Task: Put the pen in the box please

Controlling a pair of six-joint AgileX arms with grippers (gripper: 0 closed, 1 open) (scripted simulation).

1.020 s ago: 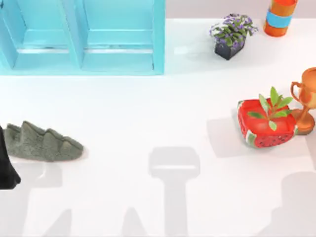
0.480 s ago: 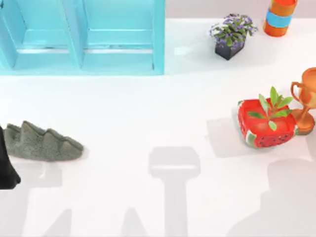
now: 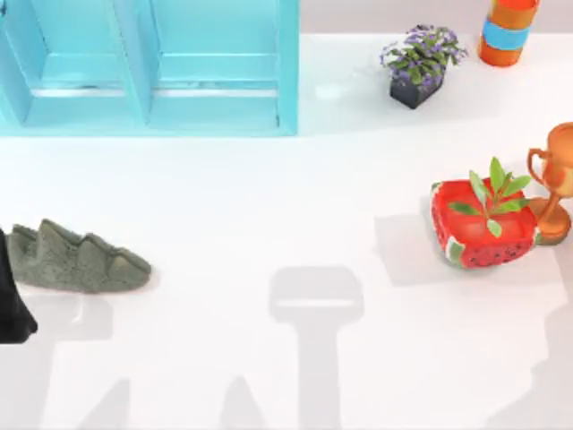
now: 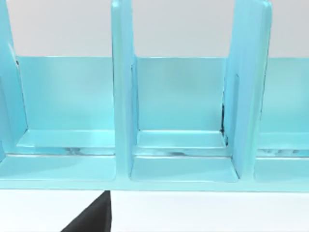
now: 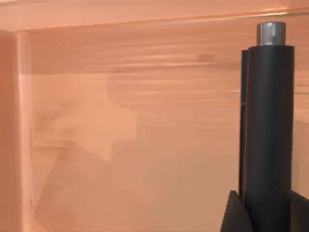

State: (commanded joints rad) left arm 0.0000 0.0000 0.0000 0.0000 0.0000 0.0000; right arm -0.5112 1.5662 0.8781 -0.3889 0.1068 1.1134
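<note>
The white table (image 3: 269, 206) carries everything here, and the biggest thing on it is the turquoise shelf unit (image 3: 148, 67) along the far edge toward the left corner, its open compartments seen close up from the left wrist view, with a dark sliver of the left arm (image 4: 91, 217) at the front of that view. Whether the left gripper is open or closed I cannot tell. At the left edge of the table a black shape (image 3: 11, 300) sits just beside a grey-green ridged rock-like piece. Over by the right edge stands a red watermelon-patterned pot with a green sprout (image 3: 483, 219), touching or nearly touching a copper trophy cup (image 3: 557, 179); at the far right corner are a dark pot of purple flowers (image 3: 419, 64) and an orange cylinder with a blue band (image 3: 508, 31). In the right wrist view the right gripper (image 5: 263, 215) is clamped around the pen (image 5: 268, 125), which stands up from between the fingers (image 5: 234, 212), dark barrel topped by a small grey tip, in front of the orange-brown wooden walls of the box (image 5: 120, 121), one inner corner in sight.
</note>
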